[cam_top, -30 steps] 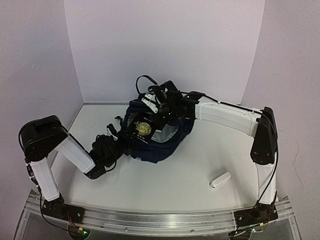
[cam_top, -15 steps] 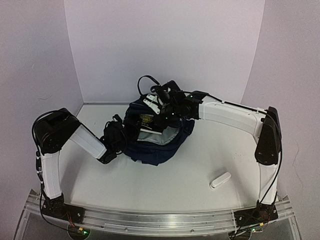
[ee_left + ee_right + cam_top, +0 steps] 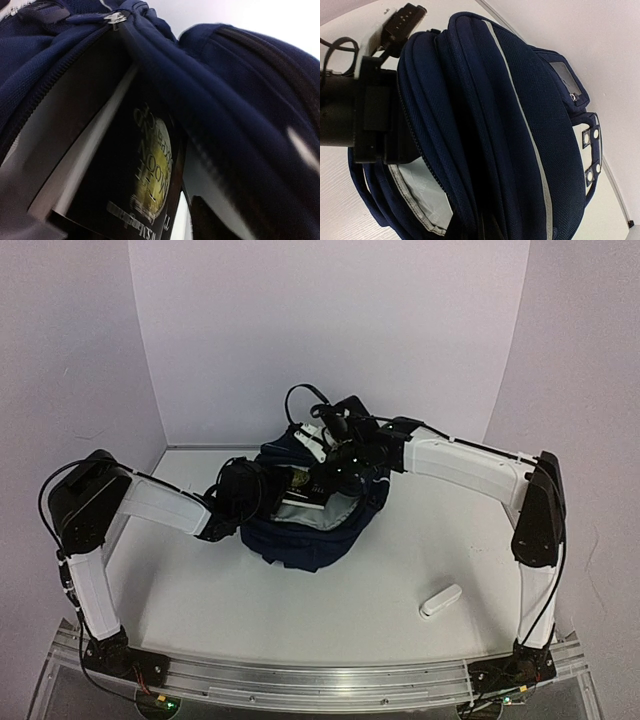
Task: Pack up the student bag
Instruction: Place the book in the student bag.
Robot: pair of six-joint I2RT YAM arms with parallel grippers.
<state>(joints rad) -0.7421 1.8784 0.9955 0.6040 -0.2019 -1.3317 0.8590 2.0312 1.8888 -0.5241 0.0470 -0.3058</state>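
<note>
The student bag (image 3: 312, 535), dark navy with a thin white stripe, lies mid-table with its mouth held open. My right gripper (image 3: 335, 458) is shut on a fold of the student bag (image 3: 520, 100) at its upper rim, pinching the fabric where the right gripper (image 3: 492, 227) meets it. A black book (image 3: 298, 483) with a gold disc sits partly inside the opening. My left gripper (image 3: 262, 492) is at the bag's mouth, beside the book (image 3: 150, 160). A strip of light shows between the book's edge and one dark finger (image 3: 207, 222), so the jaws stand open.
A small white oblong object (image 3: 440, 600) lies on the table at the front right. The bag's grey lining (image 3: 415, 195) shows inside the mouth. Cables (image 3: 300, 400) loop above the bag. White walls close in the back and both sides.
The left arm has reached right and back, carrying the book deeper into the bag's mouth, and its jaws have opened. The right gripper keeps its hold on the rim.
</note>
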